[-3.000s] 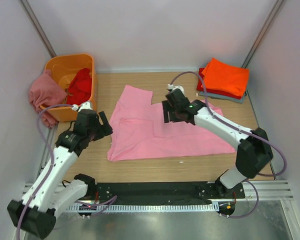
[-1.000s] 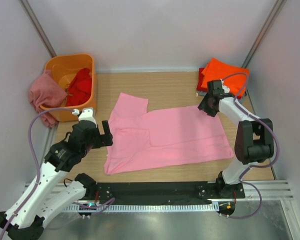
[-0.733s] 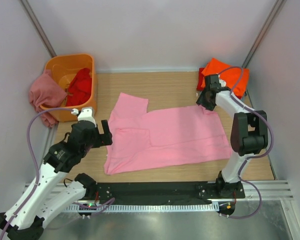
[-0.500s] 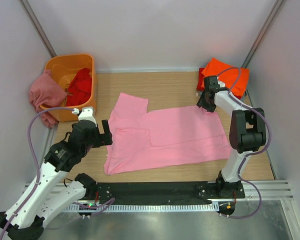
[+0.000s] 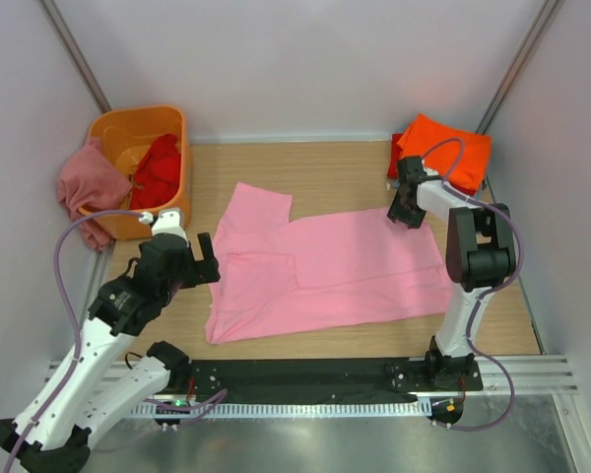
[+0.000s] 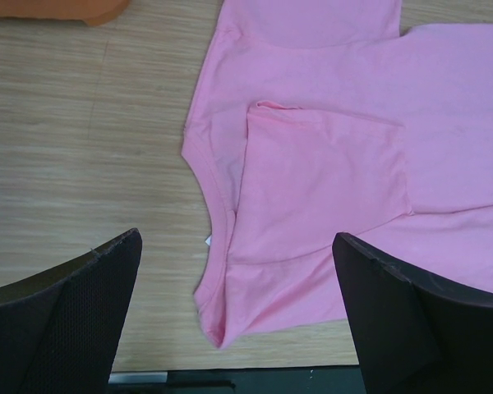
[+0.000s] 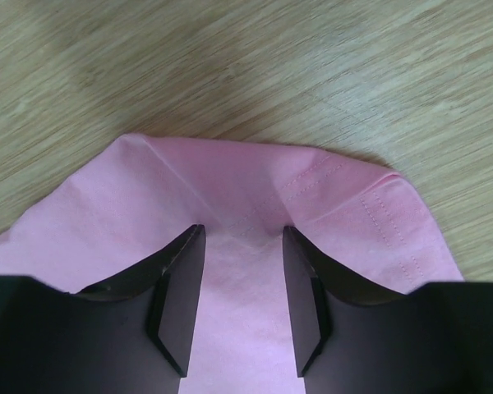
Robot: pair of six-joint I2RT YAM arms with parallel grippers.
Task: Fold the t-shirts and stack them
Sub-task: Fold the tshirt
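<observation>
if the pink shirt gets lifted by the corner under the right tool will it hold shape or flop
Probably floppy: the pink shirt lies thin and flat, and its corner creases at the right tool. Likely light; it should drape and trail from one corner; a sleeve lies folded over.

The left arm point(image 5: 89, 345) is built of glossy white shell links joined by matte black joint housings; the right arm point(image 5: 463, 310) follows the same white-and-black pattern, with a rounded black housing at the elbow; a thin lilac-grey cable of the left arm point(image 5: 62, 264) runs in a loose loop outside the links; a matching lilac-grey cable of the right arm point(image 5: 443, 142) arches near the wrist; the left gripper fingers point(image 6: 62, 320) are broad, black and finely meshed; the right gripper fingers point(image 7: 177, 295) are black, angular and bevelled.
</observation>
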